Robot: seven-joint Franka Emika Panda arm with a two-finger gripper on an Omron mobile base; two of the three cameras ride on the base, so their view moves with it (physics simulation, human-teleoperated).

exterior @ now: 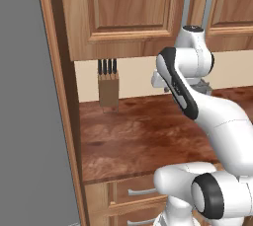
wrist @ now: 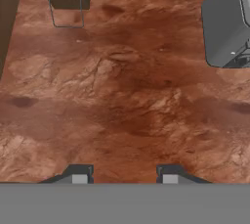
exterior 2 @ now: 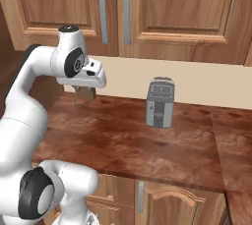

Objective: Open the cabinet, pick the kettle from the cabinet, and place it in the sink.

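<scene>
The cabinet [exterior 2: 167, 8] hangs above the counter with both wooden doors shut, its two long grey bar handles [exterior 2: 114, 11] side by side at the middle. It also fills the top of the left base view [exterior: 128, 3]. The kettle is hidden behind the shut doors, and the sink is out of view. My gripper [wrist: 124, 176] points down at the bare reddish-brown countertop [wrist: 127, 96], well below the cabinet. It is open, with nothing between its fingertips [wrist: 79, 178].
A boxy silver toaster [exterior 2: 160, 102] stands on the counter to the right of my hand. A wooden knife block [exterior: 108, 89] sits against the back wall to the left. A grey wall [exterior: 24, 121] and a wooden side panel close off the counter's left end. Base cabinet drawers [exterior: 133, 193] lie below.
</scene>
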